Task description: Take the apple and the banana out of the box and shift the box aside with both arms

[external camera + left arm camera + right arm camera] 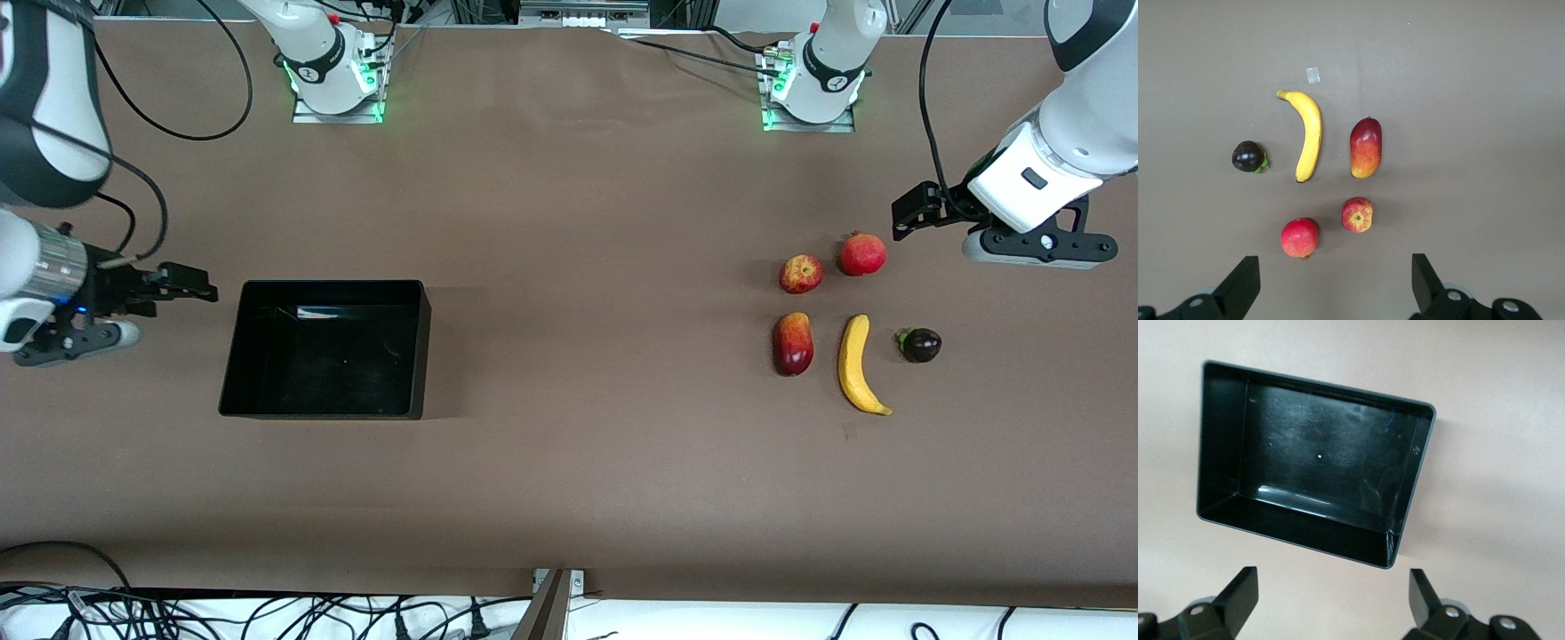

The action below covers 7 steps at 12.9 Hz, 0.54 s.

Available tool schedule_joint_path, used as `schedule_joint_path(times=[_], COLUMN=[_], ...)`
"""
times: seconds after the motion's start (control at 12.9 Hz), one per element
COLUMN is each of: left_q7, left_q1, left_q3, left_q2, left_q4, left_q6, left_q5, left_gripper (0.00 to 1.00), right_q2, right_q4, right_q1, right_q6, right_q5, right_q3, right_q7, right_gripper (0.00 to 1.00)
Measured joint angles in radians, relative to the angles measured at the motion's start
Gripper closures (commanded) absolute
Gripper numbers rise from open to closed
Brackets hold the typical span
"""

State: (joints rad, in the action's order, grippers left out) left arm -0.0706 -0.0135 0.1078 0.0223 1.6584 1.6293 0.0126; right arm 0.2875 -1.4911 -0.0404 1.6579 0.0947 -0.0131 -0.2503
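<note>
The black box [418,356] sits empty toward the right arm's end of the table; it also shows in the right wrist view [1218,440]. Toward the left arm's end lie the yellow banana [857,363], a red-yellow apple [801,274], a round red fruit [862,254], a red mango [793,343] and a dark purple fruit [920,345]. The left wrist view shows the banana [1309,133] and apple [1357,214]. My left gripper [916,213] hovers open and empty beside the round red fruit. My right gripper [191,284] hovers open and empty beside the box.
A small pale scrap [1313,75] lies on the brown table by the banana's tip. The arm bases [338,80] stand along the table's edge farthest from the front camera. Cables [89,613] hang at the nearest edge.
</note>
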Motion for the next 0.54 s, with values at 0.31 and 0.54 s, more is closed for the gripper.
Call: schedule_joint_path(times=[0.31,0.54], left_q7=[0.0,0.0], left_q1=[0.0,0.0], left_q3=[0.001,0.008], left_q2=[-0.001,-0.001], left_q4=[0.0,-0.001], left_q6=[-0.007,-0.007], left_q5=[0.0,0.0], left_gripper=[0.0,0.0], right_q2=[-0.165,-0.235], right_q4=[-0.028,-0.065], right_q1=[0.01,0.01], right_q6=[-0.096,-0.099], right_q5=[-0.064,-0.065], right_q3=[-0.006,-0.007], right_q7=[0.056,0.062], right_gripper=[0.0,0.0])
